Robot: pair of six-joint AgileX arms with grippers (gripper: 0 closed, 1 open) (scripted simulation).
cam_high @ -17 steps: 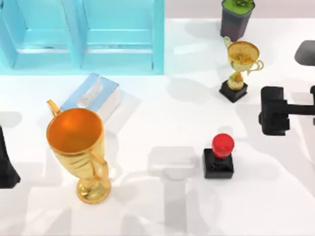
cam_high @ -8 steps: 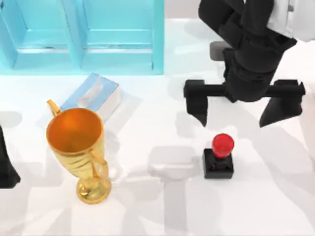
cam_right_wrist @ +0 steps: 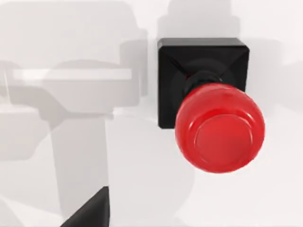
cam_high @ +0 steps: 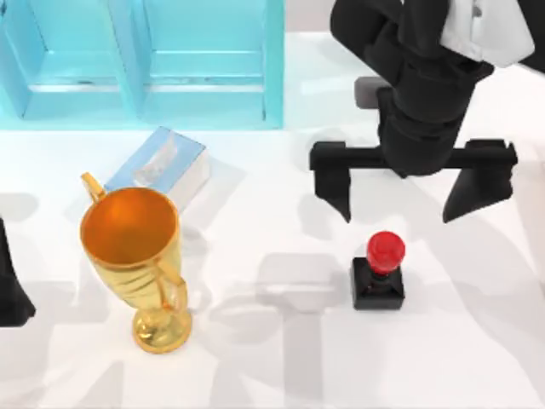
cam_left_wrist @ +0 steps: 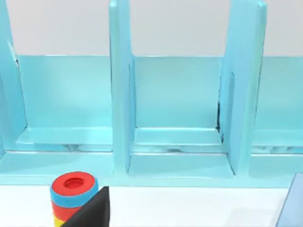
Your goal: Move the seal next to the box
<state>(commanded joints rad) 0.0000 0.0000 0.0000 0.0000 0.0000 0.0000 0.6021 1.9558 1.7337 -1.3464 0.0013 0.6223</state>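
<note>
Right pincer hangs over the counter on the right half, fingers spread wide apart, nothing between them. 2 dark fingertips point toward the near side; one finger sits left of the seal's column, the other to its right. The arm's black body rises behind them toward the far edge.

Seal stands upright on the counter, just nearer than the open pincer, not touched by either finger. Red round knob on top, black square block under it. Right wrist view looks down at the seal: glossy red knob, black base behind it, white counter around with grey shadows.

Box lies flat on the left half, light blue top with pale slot, well apart from the seal. Turquoise cabinet stands behind it along the far edge. Large gold trophy stands just nearer than the box, its cup rim overlapping the box's near corner from above.

Left arm parked at the left edge; cannot tell its pincer state. Left wrist view faces the cabinet compartments; a stack of coloured rings sits low in that view.
</note>
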